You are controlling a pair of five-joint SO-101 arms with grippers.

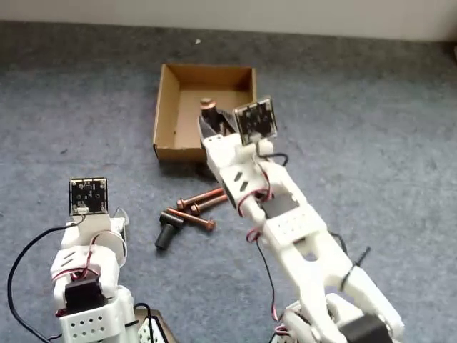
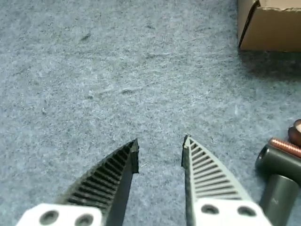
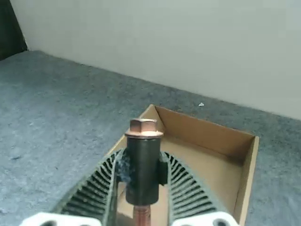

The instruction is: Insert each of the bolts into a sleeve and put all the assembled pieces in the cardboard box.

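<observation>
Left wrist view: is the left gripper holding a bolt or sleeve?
No, the black ribbed left gripper stands open over grey carpet, nothing in its grasp.

No readable text, number, brand or sign anywhere. Tiny pale marks on the left black board, lower left of the high view, and on the right black board, upper centre: too small to make out.
</observation>
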